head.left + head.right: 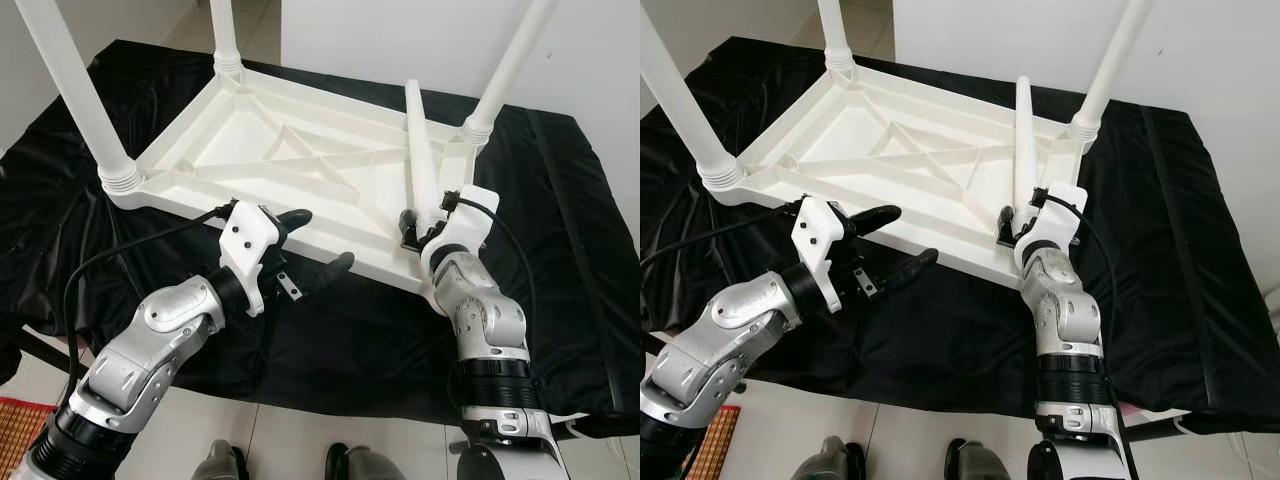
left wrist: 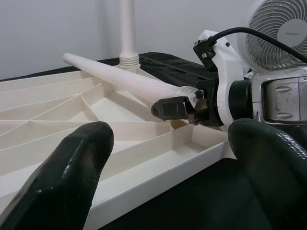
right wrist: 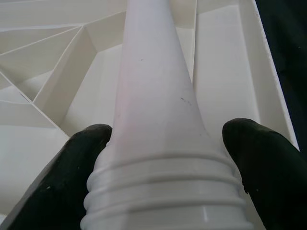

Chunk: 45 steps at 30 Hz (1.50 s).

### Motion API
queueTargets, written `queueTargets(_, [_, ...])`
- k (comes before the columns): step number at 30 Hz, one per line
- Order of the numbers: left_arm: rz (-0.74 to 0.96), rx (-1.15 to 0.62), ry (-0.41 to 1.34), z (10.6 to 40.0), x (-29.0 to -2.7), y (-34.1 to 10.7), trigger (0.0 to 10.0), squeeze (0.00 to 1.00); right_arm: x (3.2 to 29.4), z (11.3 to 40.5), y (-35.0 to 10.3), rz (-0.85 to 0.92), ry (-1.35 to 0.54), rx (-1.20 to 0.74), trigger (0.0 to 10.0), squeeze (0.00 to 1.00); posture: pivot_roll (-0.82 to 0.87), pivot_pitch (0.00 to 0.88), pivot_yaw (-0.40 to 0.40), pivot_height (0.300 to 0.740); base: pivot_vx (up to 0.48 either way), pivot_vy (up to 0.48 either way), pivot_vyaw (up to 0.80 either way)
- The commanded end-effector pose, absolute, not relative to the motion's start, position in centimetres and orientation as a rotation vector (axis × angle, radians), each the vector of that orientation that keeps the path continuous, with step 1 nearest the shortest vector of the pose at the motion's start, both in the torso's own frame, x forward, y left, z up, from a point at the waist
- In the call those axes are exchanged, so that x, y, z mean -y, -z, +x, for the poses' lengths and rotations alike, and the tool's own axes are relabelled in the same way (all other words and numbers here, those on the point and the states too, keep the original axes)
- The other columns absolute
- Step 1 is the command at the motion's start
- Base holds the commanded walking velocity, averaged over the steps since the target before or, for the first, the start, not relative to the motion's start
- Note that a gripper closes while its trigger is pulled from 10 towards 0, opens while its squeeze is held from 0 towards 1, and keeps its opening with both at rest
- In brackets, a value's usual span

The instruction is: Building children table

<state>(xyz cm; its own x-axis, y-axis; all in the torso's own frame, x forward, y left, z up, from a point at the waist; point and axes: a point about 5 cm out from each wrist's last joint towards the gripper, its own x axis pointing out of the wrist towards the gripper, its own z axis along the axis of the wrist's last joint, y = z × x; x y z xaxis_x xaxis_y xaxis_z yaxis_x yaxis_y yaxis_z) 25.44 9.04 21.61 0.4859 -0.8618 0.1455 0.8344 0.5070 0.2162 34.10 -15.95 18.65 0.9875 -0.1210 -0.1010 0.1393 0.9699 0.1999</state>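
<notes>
Three upright legs (image 1: 85, 95) and raised ribs (image 1: 300, 150) crowd the tabletop underside (image 1: 240, 125); near black cloth (image 1: 330, 340) lies open.

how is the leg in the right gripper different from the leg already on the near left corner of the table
The held leg is loose, gripped at its threaded end by the right gripper and leaning over the upturned tabletop. The corner leg is seated in its socket and stands up from the tabletop, with nothing holding it. Both are white, tapered plastic.
</notes>
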Motion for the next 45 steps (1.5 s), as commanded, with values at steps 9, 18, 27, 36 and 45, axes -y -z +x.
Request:
queueTargets(9, [0.134, 0.241, 1.141, 24.9, -8.7, -21.4, 10.0, 0.0, 16.2, 33.9, -18.5, 0.171, 0.155, -0.076, 0.0, 0.0, 0.03, 0.171, -0.044, 0.74, 0.0, 0.0, 0.0])
queueTargets(18, [0.123, 0.229, 1.144, 24.9, -8.6, -21.3, 10.0, 0.0, 16.1, 33.5, -19.0, 0.157, 0.096, 0.024, 10.0, 0.0, 0.03, 0.172, -0.047, 0.74, 0.0, 0.0, 0.0])
queueTargets(27, [0.033, 0.202, 1.15, 25.1, -8.8, -21.5, 10.0, 1.0, 16.2, 32.6, -19.2, 0.152, 0.025, 0.138, 10.0, 0.0, 0.03, 0.171, -0.049, 0.74, 0.0, 0.0, 0.0])
queueTargets(36, [-0.15, 0.106, 1.182, 26.5, -7.7, -22.1, 10.0, 0.0, 17.4, 31.7, -18.1, 0.105, 0.006, 0.203, 10.0, 0.0, 0.04, 0.165, -0.053, 0.74, 0.0, 0.0, 0.0])
queueTargets(45, [-0.285, 0.115, 1.184, 29.7, -5.8, -23.5, 10.0, 0.0, 17.0, 30.3, -18.6, 0.109, -0.142, 0.32, 10.0, 0.0, 0.04, 0.142, -0.058, 0.74, 0.0, 0.0, 0.0])
